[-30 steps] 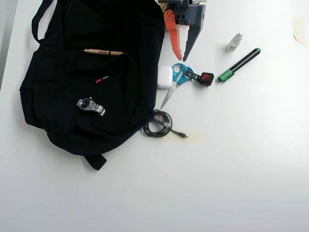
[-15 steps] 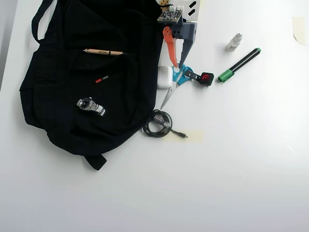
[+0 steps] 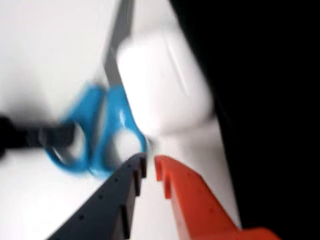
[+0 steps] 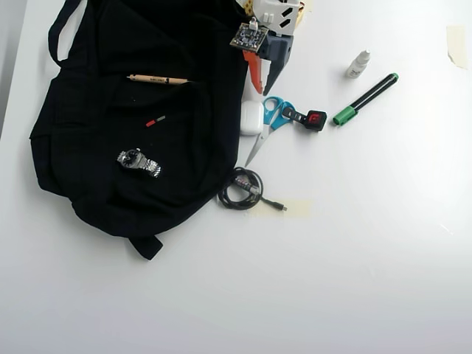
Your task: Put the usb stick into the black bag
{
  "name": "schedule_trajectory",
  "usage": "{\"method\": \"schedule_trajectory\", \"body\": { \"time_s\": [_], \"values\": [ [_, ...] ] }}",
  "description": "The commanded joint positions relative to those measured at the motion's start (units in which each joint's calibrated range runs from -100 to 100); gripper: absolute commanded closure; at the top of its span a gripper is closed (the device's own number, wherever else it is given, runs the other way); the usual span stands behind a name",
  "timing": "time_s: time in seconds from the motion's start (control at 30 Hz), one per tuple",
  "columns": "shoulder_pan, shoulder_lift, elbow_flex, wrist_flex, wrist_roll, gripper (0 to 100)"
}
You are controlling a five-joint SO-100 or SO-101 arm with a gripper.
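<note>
Gripper (image 4: 260, 90) closes near the white case, empty.
The small red-orange usb stick (image 4: 155, 121) already lies on the floppy black fabric bag (image 4: 88, 169); jaws nearly together.

You see a desk-like setup: a plain white table (image 4: 354, 280) strewn with scissors (image 4: 267, 122), marker (image 4: 364, 98), cable (image 4: 243, 189), and bag (image 4: 110, 147).

Blue scissors (image 4: 271, 118) touch a white case (image 4: 251, 117) — nearby lie a green marker (image 4: 365, 99), a coiled cable (image 4: 243, 189), a small bottle (image 4: 358, 64).

Black bag (image 4: 110, 169); red-orange usb stick (image 4: 155, 121); blue scissors (image 4: 274, 112); green marker (image 4: 364, 99).
</note>
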Motion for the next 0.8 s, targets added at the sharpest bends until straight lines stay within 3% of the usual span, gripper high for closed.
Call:
{"method": "schedule_trajectory", "body": {
  "time_s": [0.0, 0.07, 0.77],
  "values": [
    [-0.23, -1.00, 0.65, 2.64, 5.68, 98],
    [-1.43, -1.00, 0.65, 5.14, 8.20, 98],
    [-2.32, -1.00, 0.65, 6.69, 8.30, 98]
  ]
}}
